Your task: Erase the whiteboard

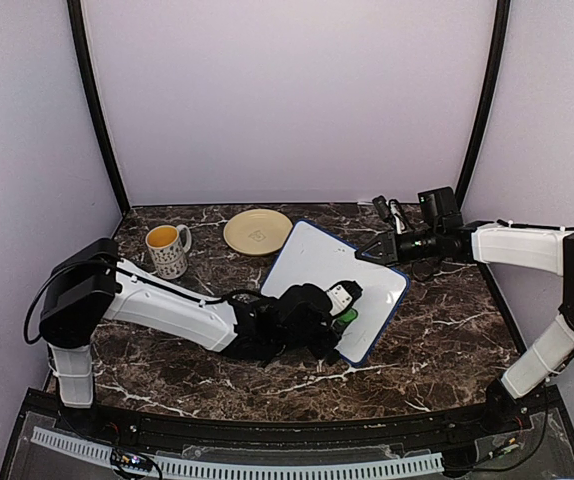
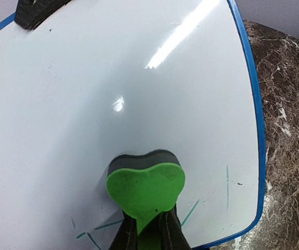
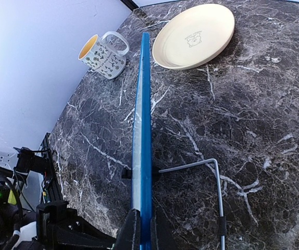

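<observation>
**A:** Right of the table's middle lies the whiteboard. How do you have it?

**B:** My right pincer is clamped on its far right edge, steadying it. My left pincer is closed on a green heart-shaped eraser, its dark felt pressed to the board's near part.

**A:** What's left to wipe?

**B:** Most of the white looks clean. Thin teal strokes show by the near edge, beside the eraser. I'd draw the pad over them in short overlapping passes, felt flat, stopping at the blue frame.

**A:** Anything in the way?

**B:** No. The yellow plate and mug stand to the far left, apart from the board. My worry is pressure: push too hard and the board may pivot in my right pincer.
</observation>
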`<action>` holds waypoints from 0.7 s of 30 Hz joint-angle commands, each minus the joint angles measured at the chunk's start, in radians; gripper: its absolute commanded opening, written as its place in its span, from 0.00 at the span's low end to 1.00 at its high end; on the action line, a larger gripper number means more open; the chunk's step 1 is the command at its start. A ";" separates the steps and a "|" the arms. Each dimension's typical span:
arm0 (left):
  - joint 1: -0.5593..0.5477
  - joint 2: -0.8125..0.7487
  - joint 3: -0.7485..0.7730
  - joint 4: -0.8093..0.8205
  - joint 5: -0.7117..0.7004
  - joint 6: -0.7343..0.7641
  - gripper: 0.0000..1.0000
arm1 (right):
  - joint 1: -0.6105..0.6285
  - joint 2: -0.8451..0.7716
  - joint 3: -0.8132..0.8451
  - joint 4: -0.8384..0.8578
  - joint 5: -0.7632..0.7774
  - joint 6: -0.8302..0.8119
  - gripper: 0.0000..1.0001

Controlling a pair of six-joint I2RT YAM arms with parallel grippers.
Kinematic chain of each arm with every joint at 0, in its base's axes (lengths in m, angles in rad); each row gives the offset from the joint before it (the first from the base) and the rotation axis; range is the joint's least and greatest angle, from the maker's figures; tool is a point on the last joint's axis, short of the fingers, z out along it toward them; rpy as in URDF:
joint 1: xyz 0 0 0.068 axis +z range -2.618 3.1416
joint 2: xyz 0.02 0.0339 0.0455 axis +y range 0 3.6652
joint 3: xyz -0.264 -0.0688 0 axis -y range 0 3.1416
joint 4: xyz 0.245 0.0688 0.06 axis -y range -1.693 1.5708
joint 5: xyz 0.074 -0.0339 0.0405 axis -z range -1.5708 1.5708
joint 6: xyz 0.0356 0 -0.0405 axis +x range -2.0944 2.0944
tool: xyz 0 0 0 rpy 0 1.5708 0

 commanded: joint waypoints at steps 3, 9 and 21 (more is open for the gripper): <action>0.111 0.026 -0.166 0.036 -0.029 -0.103 0.00 | 0.029 0.018 -0.009 -0.058 0.020 -0.015 0.00; 0.170 -0.001 -0.206 0.077 -0.052 -0.120 0.00 | 0.028 0.017 -0.010 -0.061 0.020 -0.020 0.00; 0.175 -0.001 -0.257 0.132 -0.055 -0.131 0.00 | 0.028 0.019 -0.009 -0.058 0.023 -0.017 0.00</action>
